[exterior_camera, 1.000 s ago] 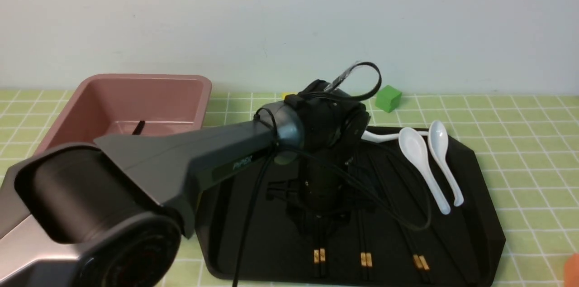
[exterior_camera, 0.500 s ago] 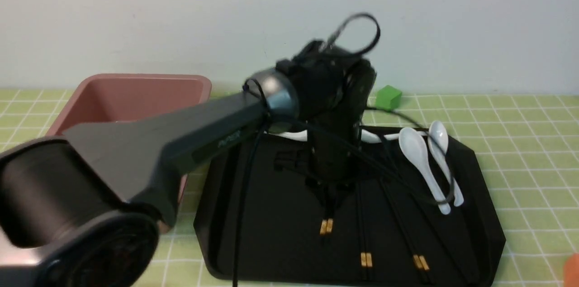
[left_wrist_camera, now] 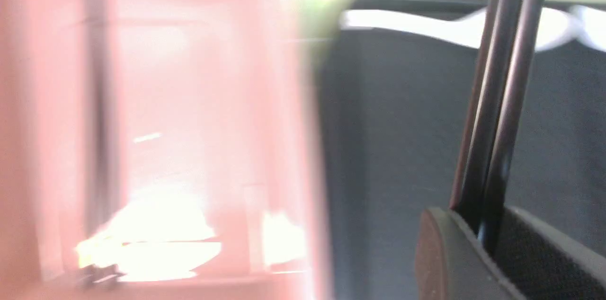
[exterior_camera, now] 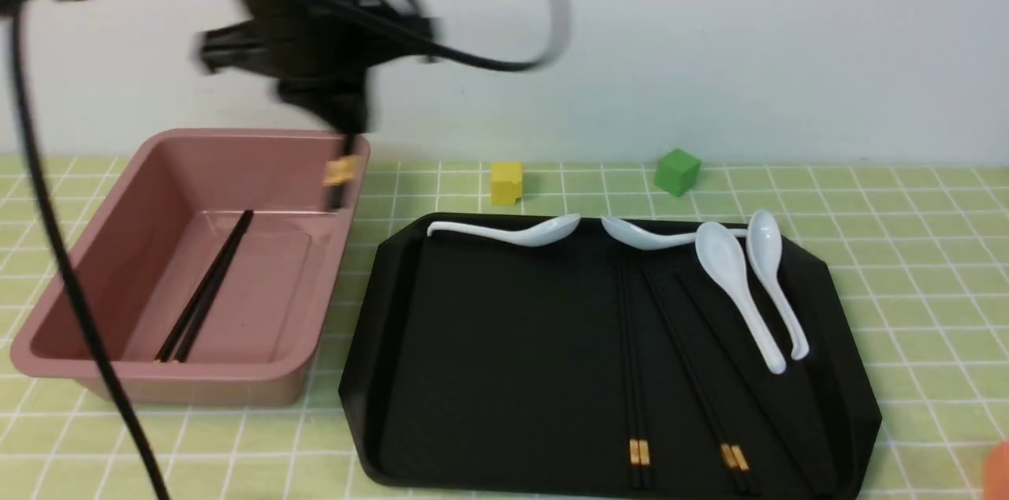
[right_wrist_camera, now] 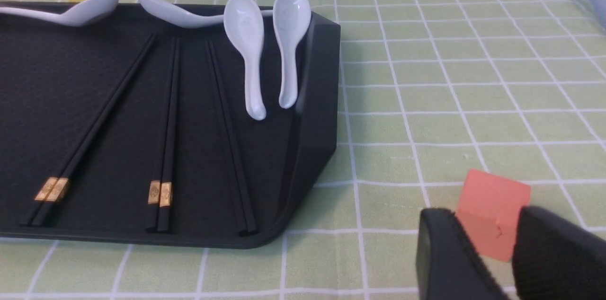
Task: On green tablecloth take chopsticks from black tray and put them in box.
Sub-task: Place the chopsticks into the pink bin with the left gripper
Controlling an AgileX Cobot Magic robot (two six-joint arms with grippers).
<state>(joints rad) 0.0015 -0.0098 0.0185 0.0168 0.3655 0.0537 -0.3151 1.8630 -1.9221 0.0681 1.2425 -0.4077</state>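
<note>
Left tool [left_wrist_camera: 483, 229] clenched on chopsticks [left_wrist_camera: 497, 101], high above box [exterior_camera: 47, 350] at left edge of table [exterior_camera: 914, 248]. Second pair [exterior_camera: 205, 287] inside box; more pairs [right_wrist_camera: 165, 115] on tray [exterior_camera: 489, 374]. Right tool [right_wrist_camera: 494, 262] parted, near front right corner.

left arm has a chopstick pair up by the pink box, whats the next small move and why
Probably shift the left gripper leftward: the held chopsticks hang by the box at its right rim, not clearly over its floor, where one pair already lies.
</note>
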